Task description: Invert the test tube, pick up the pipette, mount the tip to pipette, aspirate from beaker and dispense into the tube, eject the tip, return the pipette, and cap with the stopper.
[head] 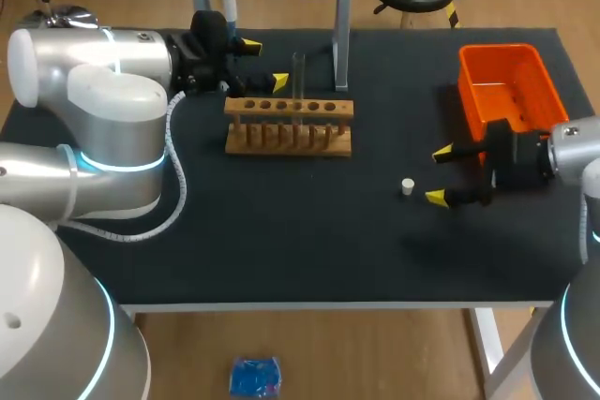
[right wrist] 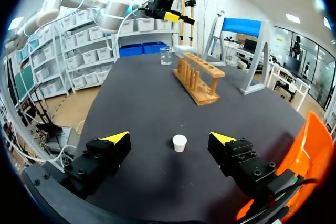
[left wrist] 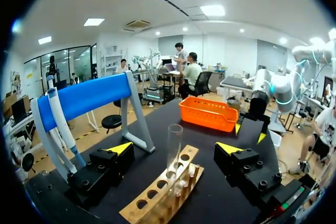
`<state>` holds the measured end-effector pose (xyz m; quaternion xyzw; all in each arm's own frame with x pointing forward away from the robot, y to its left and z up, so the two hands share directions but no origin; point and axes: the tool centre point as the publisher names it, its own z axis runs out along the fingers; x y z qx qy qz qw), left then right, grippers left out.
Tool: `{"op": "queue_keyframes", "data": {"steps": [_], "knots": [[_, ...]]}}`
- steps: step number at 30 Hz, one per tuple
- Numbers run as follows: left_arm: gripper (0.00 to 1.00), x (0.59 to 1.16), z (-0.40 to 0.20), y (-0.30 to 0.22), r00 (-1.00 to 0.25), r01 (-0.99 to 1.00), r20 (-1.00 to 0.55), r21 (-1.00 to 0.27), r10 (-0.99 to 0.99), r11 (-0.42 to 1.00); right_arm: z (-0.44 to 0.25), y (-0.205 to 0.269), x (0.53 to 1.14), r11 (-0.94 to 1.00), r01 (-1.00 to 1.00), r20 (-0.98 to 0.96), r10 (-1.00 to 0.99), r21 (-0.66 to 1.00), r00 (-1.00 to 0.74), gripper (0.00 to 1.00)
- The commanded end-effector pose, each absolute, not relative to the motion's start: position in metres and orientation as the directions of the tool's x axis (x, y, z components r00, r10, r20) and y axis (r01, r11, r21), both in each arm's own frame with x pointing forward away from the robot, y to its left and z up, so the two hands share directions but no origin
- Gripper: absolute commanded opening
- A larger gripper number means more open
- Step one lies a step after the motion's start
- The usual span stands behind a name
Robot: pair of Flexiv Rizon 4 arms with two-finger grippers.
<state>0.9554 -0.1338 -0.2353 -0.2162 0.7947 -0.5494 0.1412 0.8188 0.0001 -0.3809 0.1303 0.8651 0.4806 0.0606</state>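
Left fingers (left wrist: 119, 148) spread, test tube (left wrist: 174, 145) just ahead; right fingers (right wrist: 116, 138) spread, stopper (right wrist: 179, 142) just ahead.

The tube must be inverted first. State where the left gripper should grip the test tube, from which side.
Grip the test tube on its bare glass above the wooden rack, coming in level from where the left gripper is: it stands upright, its foot sunk in a hole.

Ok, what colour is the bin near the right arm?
The bin is bright orange, clearest in the head view.
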Motion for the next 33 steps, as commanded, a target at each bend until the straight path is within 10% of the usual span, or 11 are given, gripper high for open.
{"op": "queue_keyframes", "data": {"steps": [1,6,8,11,13,17,19,33], "knots": [[1.00,0.955,-0.235,-0.134,-0.866,-0.189,0.013,-0.934,-0.499,0.304,-0.389,0.011,0.820,0.507,0.175,0.028,0.285,0.844,-0.958,1.00],[1.00,0.955,-0.235,-0.134,-0.866,-0.189,0.013,-0.934,-0.499,0.304,-0.395,0.018,0.821,0.511,0.174,0.028,0.281,0.842,-0.959,0.98],[1.00,0.955,-0.235,-0.134,-0.866,-0.189,0.013,-0.934,-0.499,0.304,-0.396,0.020,0.823,0.512,0.174,0.026,0.283,0.841,-0.959,0.65],[1.00,0.955,-0.235,-0.134,-0.866,-0.189,0.013,-0.934,-0.499,0.304,-0.398,0.022,0.827,0.515,0.172,0.019,0.289,0.840,-0.957,0.75],[1.00,0.955,-0.235,-0.134,-0.866,-0.189,0.013,-0.934,-0.499,0.304,-0.399,0.023,0.828,0.515,0.172,0.018,0.290,0.840,-0.957,0.54],[1.00,0.955,-0.235,-0.134,-0.866,-0.189,0.013,-0.934,-0.499,0.304,-0.402,0.025,0.830,0.519,0.174,0.018,0.292,0.837,-0.956,0.74],[1.00,0.955,-0.235,-0.134,-0.866,-0.189,0.013,-0.934,-0.499,0.304,-0.404,0.026,0.831,0.520,0.173,0.017,0.291,0.836,-0.956,0.58],[1.00,0.955,-0.235,-0.134,-0.866,-0.189,0.013,-0.934,-0.499,0.304,-0.416,0.029,0.836,0.526,0.181,0.018,0.300,0.831,-0.954,0.79]]}}
